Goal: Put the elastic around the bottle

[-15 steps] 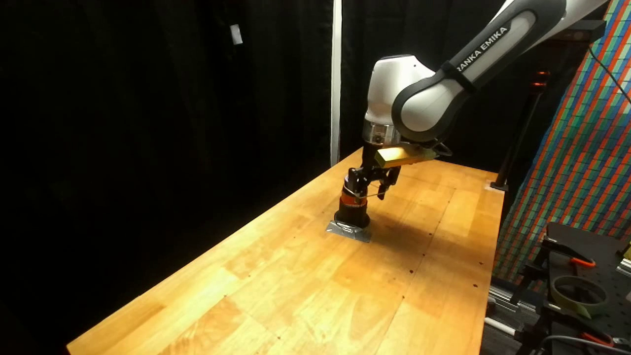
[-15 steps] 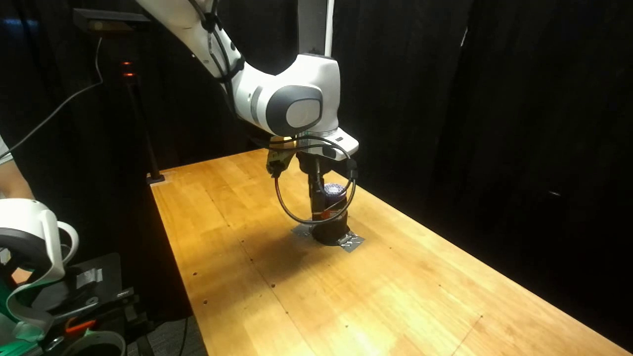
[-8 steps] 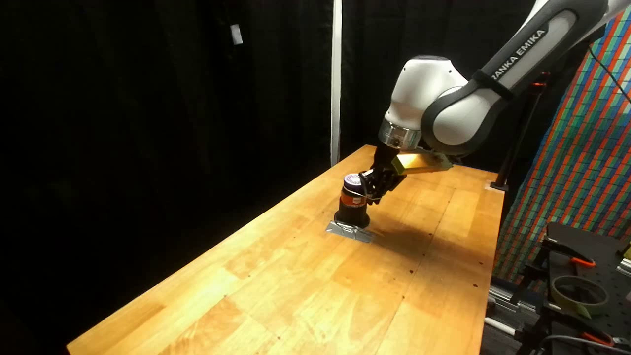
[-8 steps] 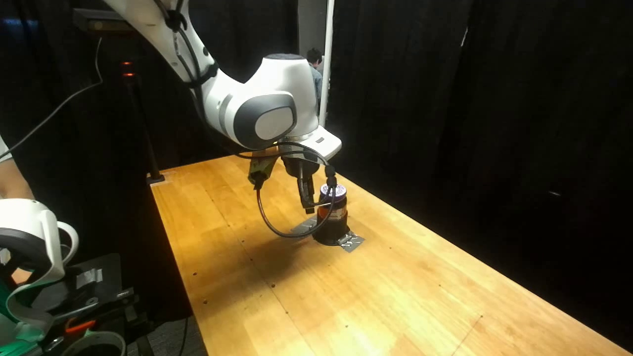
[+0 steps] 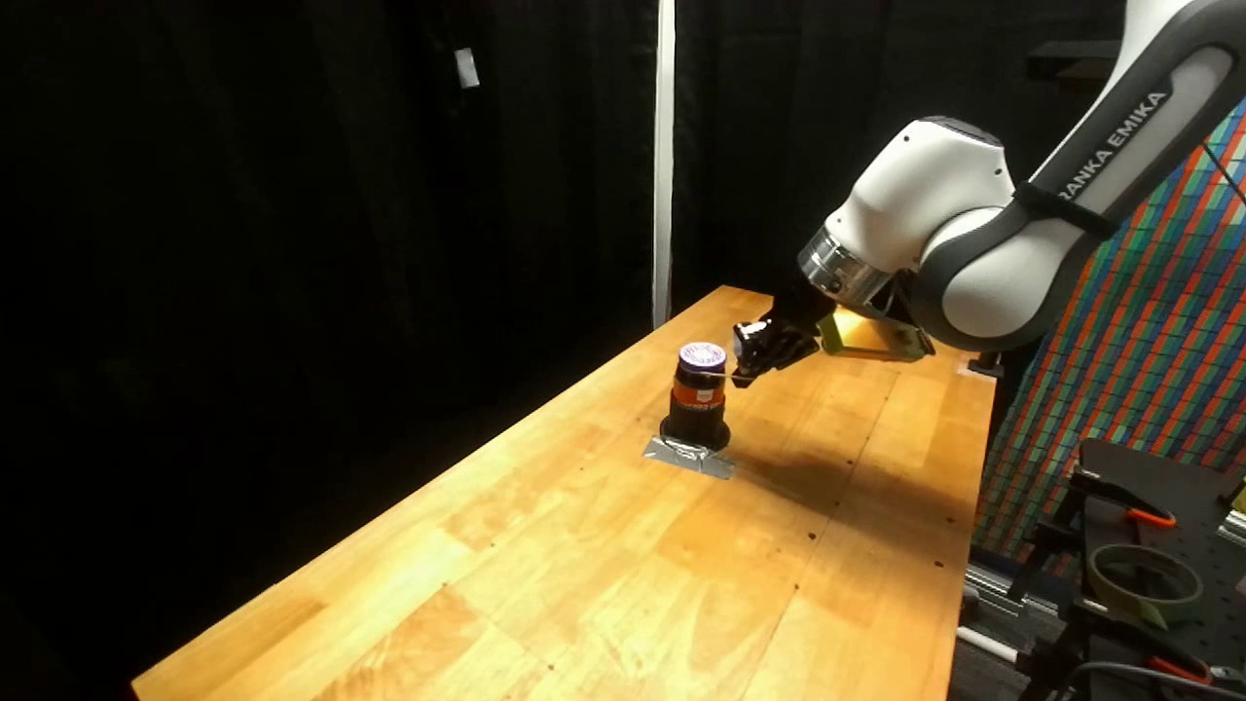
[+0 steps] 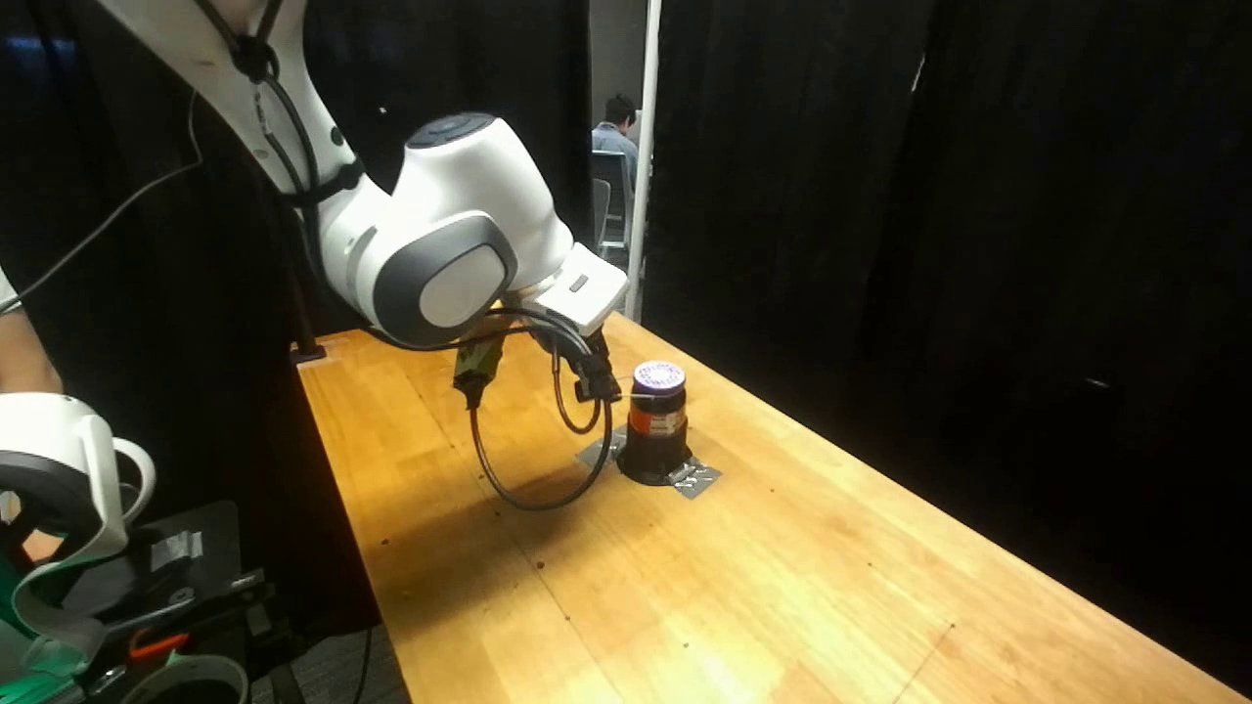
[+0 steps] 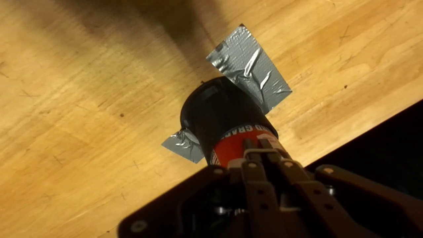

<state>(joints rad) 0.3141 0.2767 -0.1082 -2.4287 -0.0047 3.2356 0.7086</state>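
**Elastic (image 7: 261, 151) strung from gripper (image 7: 256, 142) to bottle (image 5: 700, 394)**

Gripper's fingers are drawn together, at most a sliver between the tips. That's from the wrist view; in both exterior views it's a dark lump, partly behind a cable loop (image 6: 538, 507) in an exterior view.

Elastic: thin pale line. Lies across the fingers near the tips, spans the gap, meets the bottle just under the cap (image 6: 659, 375). Too fine for me to follow all the way round.

Bottle: upright, beside the gripper and apart from it. Wrist view loses the cap behind the fingers, and they cover part of the orange label (image 7: 229, 150); lettering there is upside down and cut off. Where the bottle ends and the black base (image 7: 214, 105) begins is hard to tell. Silver tape (image 7: 252, 71) overlaps the base on two sides, onto the wooden table (image 7: 82, 181).

Arm (image 5: 915, 195) runs out of frame in both exterior views. Yellow-green block (image 5: 876, 338) by the wrist: can't identify it.

Further out: black curtains (image 6: 831, 244), no detail. A person (image 6: 614, 137) sits in the gap, partly behind the white pole (image 6: 643, 176). Someone's forearm (image 6: 27, 357) at the edge, rest cut off.
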